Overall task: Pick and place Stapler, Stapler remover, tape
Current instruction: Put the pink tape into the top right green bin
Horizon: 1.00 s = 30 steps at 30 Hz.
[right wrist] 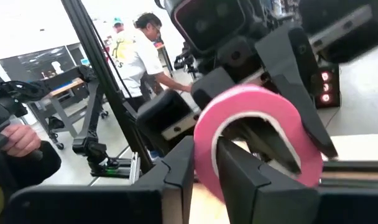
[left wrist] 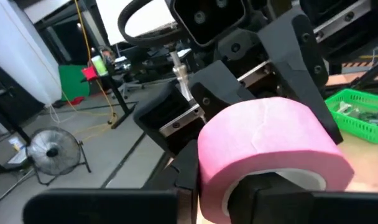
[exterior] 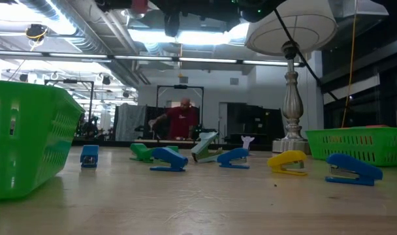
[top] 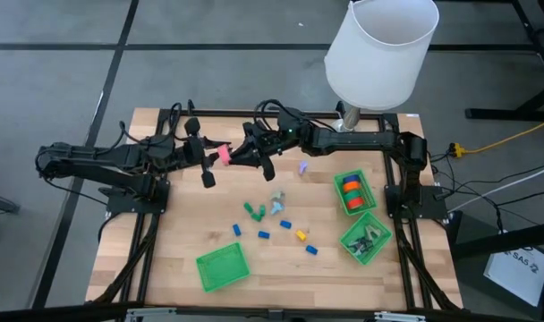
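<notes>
Even, soft light falls on the wooden surface from above, leaving only faint shadows. Seen from table height, ceiling strip lights glare white and the near planks blur. Both wrist views are soft: the pink tape roll smears at its edges, and bright windows wash out the background.

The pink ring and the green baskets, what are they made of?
The pink ring-shaped roll of tape looks like matte paper tape, masking tape perhaps: its outside is dull and faintly wrinkled, with no shine. The green slotted baskets look like moulded plastic: thin, even ribs with gaps and a slightly glossy rim. The pale wooden table shows plank seams and grain, so probably wood.
</notes>
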Tool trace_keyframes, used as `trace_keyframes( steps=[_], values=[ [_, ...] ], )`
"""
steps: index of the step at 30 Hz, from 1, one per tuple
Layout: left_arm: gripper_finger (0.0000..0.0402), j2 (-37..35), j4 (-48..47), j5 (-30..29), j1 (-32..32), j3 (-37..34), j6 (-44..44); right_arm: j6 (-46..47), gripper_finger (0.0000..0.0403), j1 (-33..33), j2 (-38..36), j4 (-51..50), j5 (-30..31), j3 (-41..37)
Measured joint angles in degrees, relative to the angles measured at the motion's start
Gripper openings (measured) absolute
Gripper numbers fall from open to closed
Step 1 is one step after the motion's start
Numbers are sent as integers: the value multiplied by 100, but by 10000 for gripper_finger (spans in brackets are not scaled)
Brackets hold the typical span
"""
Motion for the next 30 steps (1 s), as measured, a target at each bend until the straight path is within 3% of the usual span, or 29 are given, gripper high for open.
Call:
trace_keyframes(
  steps=[11, 15, 21, 26, 30],
  values=[
    [41, -85, -468, -79, 4, -4, -192, -35, 131, -66, -7, -818, 189, 0],
    [41, -299, -624, -52, 11, 15, -562, -483, 167, -106, 11, -1280, 149, -20],
    [41, -740, -888, 572, 22, 11, -1044, -1105, 199, -88, 9, -1556, 317, -17],
    [41, -850, -876, 1588, 20, 11, -1048, -1465, 201, 24, 9, -1287, 805, -17],
    [41, -800, -875, 1967, 20, 11, -1120, -2602, 202, 280, 5, -1209, 912, -15]
  ],
)
